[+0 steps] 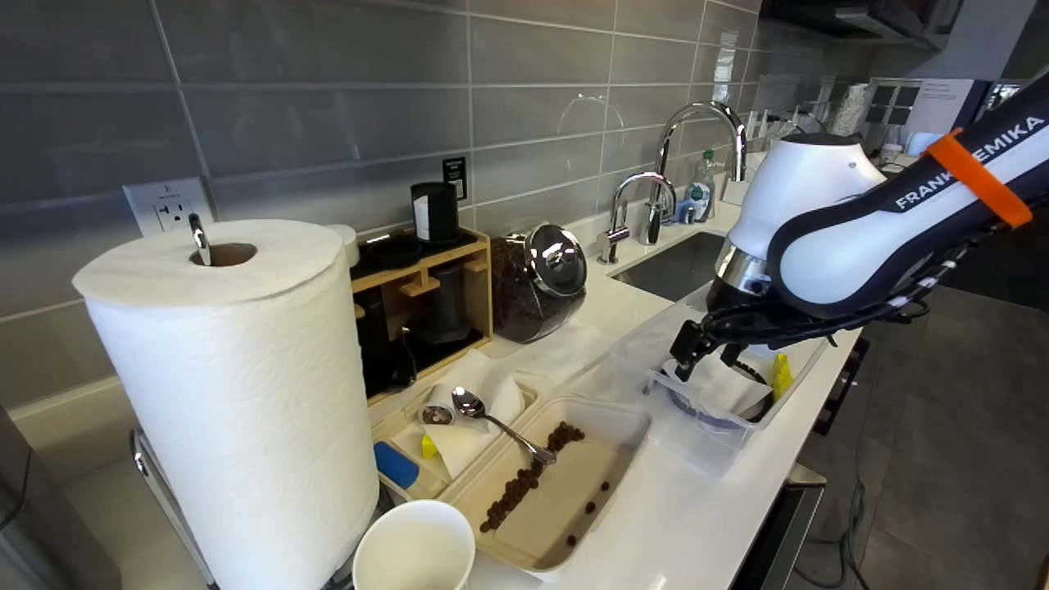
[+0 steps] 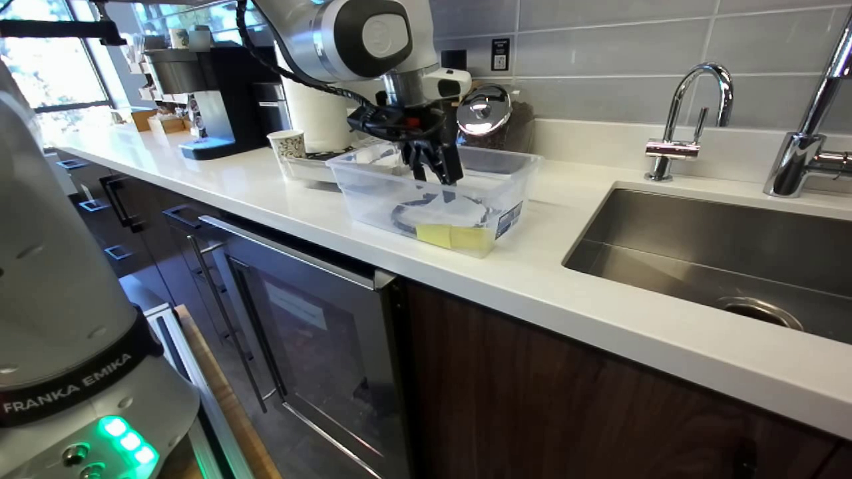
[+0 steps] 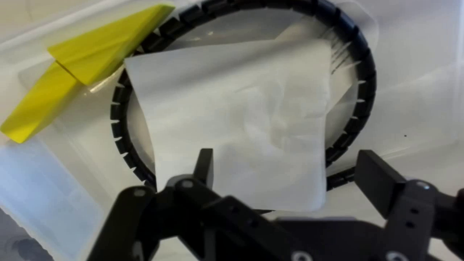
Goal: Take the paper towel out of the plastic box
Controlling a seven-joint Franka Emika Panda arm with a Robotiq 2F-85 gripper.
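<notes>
The plastic box [image 1: 697,451] is a clear, open container on the counter; it also shows in an exterior view [image 2: 373,196]. The paper towel, a creased white sheet [image 3: 232,112], lies in it over a black segmented ring [image 3: 368,79]. The sheet also shows in an exterior view [image 1: 725,387]. A yellow piece [image 3: 94,47] sits beside the ring along the box wall. My gripper [image 3: 285,157] is open and empty, pointing down over the box. In the wrist view its left finger overlaps the sheet and its right finger stands beyond the sheet's edge. The gap to the sheet is unclear.
A pale tub [image 1: 565,516] with brown beans and a spoon [image 1: 512,430] stands beside the box. A divided tray [image 1: 385,422], white cup [image 1: 415,545] and big paper roll [image 1: 238,393] are farther along. A sink [image 2: 725,266] and faucet [image 2: 672,146] lie on the opposite side.
</notes>
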